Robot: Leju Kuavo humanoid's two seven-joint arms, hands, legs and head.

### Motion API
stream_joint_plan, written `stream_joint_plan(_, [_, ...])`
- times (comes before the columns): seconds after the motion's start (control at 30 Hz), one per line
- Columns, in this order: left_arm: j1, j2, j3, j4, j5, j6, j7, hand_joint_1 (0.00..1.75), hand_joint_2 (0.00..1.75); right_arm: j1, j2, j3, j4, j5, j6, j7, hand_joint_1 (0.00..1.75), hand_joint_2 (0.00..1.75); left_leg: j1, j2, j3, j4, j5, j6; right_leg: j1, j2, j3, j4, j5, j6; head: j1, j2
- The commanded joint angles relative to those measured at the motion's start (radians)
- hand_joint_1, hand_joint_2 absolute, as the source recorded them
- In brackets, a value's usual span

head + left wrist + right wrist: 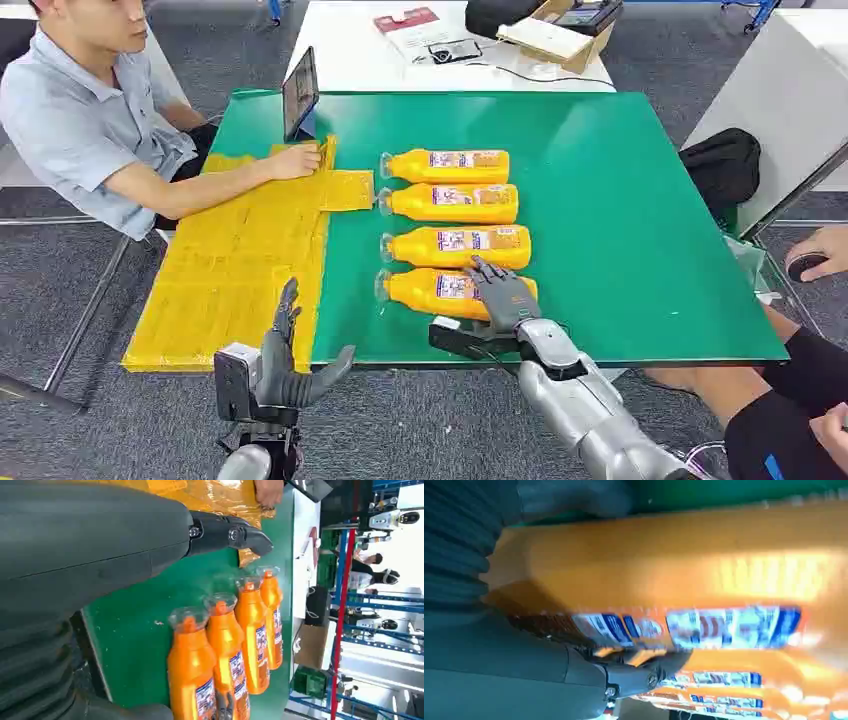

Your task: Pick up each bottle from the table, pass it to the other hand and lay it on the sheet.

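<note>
4 orange bottles lie on their sides in a row on the green counter (640, 220), caps toward the yellow sheet (240, 270), labels up. Nearest bottle (440, 291) sits at the counter's front edge; next bottle (455, 246) just behind it, then third bottle (452, 203) and far bottle (447, 165), all close together, approx parallel.

Right robot hand (500, 295) rests on top of the nearest bottle, fingers draped over its label end, bottle still flat on the counter. Right wrist view: bottle body (684, 575) up close w/ the thumb (634, 677) along the side away from the label; looks like fingers are wrapping it, but blur is heavy, so can't tell if the grip is closed.

Left robot hand (290, 365) hovers off the counter's front edge, near the sheet's near corner, fingers spread wide, holding nothing. Left wrist view: thumb (235, 535) extended over the green surface, same 4 bottles beyond it.

Sheet covers the counter's left part and overhangs the front-left; no bottle on it. A person's hand (295, 160) rests on the sheet's far end, beside a tablet (300, 92) propped upright. Person in a grey shirt (75, 120) sits left of the counter. Another person's hand (815, 250) at the right edge. White table (440, 50) behind w/ papers and a cardboard box (560, 35). Black bag (725, 165) at the counter's right side.
</note>
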Motion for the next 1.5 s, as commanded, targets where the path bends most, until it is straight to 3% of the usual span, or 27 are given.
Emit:
stream_joint_plan(0.03, [-0.023,0.003,0.008,0.04,-0.001,0.0,0.0,0.0,1.75,0.036,-0.051,-0.013,0.136,-0.031,0.058,-0.044,1.75,1.75,0.001,-0.004,0.002,-0.001,0.0,-0.001,0.002,-0.004,0.003,-0.002,-0.001,-0.002,0.0,0.0])
stream_joint_plan(0.6, [-0.028,0.003,0.024,0.035,0.004,-0.005,-0.009,0.0,1.75,0.043,-0.029,-0.026,0.133,-0.133,0.085,-0.084,1.75,1.75,0.002,-0.003,0.006,-0.001,0.0,0.0,0.002,-0.003,0.009,-0.004,-0.001,-0.001,0.0,0.0])
stream_joint_plan(0.63, [-0.03,0.001,0.028,0.037,0.022,-0.019,-0.006,0.0,1.75,0.058,-0.017,-0.05,0.116,-0.191,0.104,-0.128,1.75,1.75,0.001,-0.003,0.006,-0.001,0.0,0.0,0.002,-0.003,0.008,-0.004,-0.001,-0.001,0.0,0.0])
stream_joint_plan(0.67, [-0.03,-0.013,0.033,0.045,0.1,-0.049,0.012,0.0,1.75,0.184,0.062,-0.128,-0.152,-0.462,0.195,-0.227,1.75,1.75,0.002,-0.004,0.006,-0.001,0.0,0.0,0.002,-0.003,0.009,-0.005,-0.001,-0.002,0.0,0.0])
stream_joint_plan(0.7, [-0.029,-0.017,0.037,0.047,0.133,-0.057,0.024,0.0,1.75,0.207,0.089,-0.153,-0.212,-0.514,0.18,-0.252,1.75,1.75,0.002,-0.004,0.006,-0.002,0.0,0.0,0.002,-0.004,0.009,-0.005,-0.001,-0.002,0.0,0.0])
stream_joint_plan(0.77, [-0.026,-0.017,0.03,0.047,0.166,-0.061,0.038,0.0,1.75,0.235,0.122,-0.156,-0.314,-0.539,0.152,-0.239,1.75,1.75,0.002,-0.004,0.01,-0.002,-0.003,0.002,0.003,-0.003,0.005,-0.007,-0.003,0.0,0.0,0.0])
stream_joint_plan(0.8, [-0.03,-0.022,0.036,0.046,0.187,-0.069,0.049,0.0,1.75,0.247,0.14,-0.168,-0.359,-0.557,0.125,-0.252,1.75,1.75,0.003,0.003,0.014,-0.003,-0.007,0.0,0.003,0.002,0.016,-0.007,-0.003,-0.001,0.001,0.0])
stream_joint_plan(0.93, [-0.042,-0.019,0.013,0.068,0.24,-0.12,0.113,0.0,1.75,0.277,0.202,-0.182,-0.527,-0.608,0.033,-0.287,1.75,1.75,0.002,0.006,0.009,0.0,-0.007,-0.001,0.003,0.004,0.01,-0.003,-0.003,-0.001,0.0,0.0])
stream_joint_plan(1.17, [-0.014,0.039,-0.104,0.056,0.206,-0.213,0.083,0.0,1.75,0.275,0.211,-0.157,-0.566,-0.63,0.022,-0.315,1.75,1.75,0.003,0.004,0.001,-0.001,-0.005,0.0,0.002,0.004,0.004,-0.003,-0.003,0.001,0.001,0.0])
stream_joint_plan(1.5, [-0.014,0.036,-0.105,0.046,0.205,-0.214,0.084,0.0,1.75,0.265,0.215,-0.155,-0.546,-0.632,0.023,-0.319,1.75,1.75,0.001,0.005,-0.004,-0.001,-0.005,0.001,0.001,0.004,0.0,-0.004,-0.002,0.001,0.0,0.0])
